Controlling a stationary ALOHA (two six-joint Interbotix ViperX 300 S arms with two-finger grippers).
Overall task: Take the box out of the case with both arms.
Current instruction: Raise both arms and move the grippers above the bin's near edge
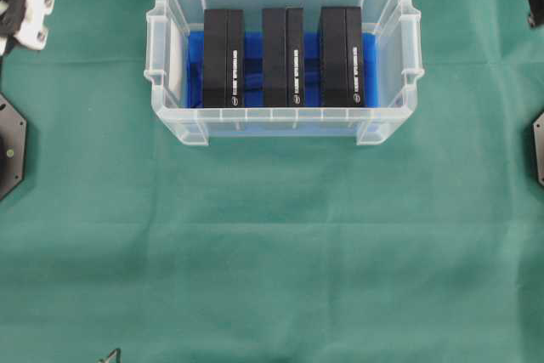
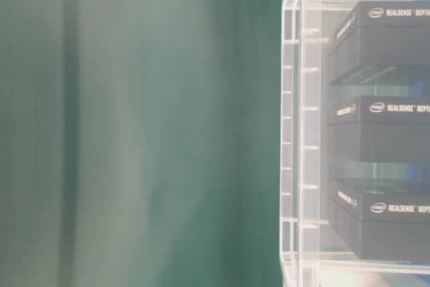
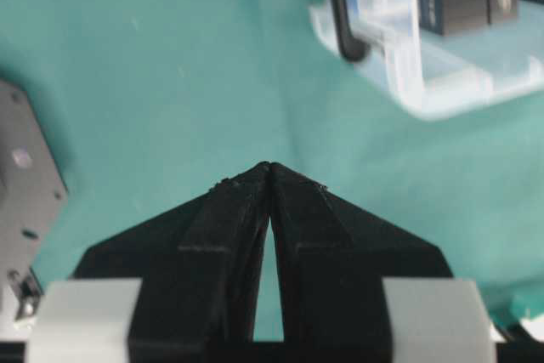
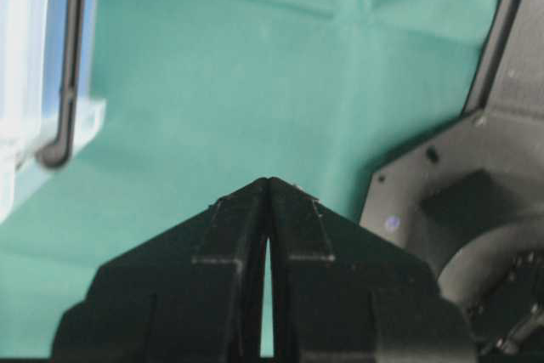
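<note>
Green cloth (image 1: 272, 244); frame edges crop both arms.

The overhead view looks straight down from well above, taking in the whole case (image 1: 285, 57) and the green tabletop (image 1: 272, 244) around it. The table-level view sits low and very near, turned on its side, so the case (image 2: 299, 126) wall fills its right edge and blurred green the rest. Each wrist view looks along its own arm past the fingertips to the cloth: the left gripper (image 3: 269, 165) with a case (image 3: 408, 57) corner at upper right, the right gripper (image 4: 269, 179) with the case (image 4: 34, 65) at upper left. All four views share the case
</note>
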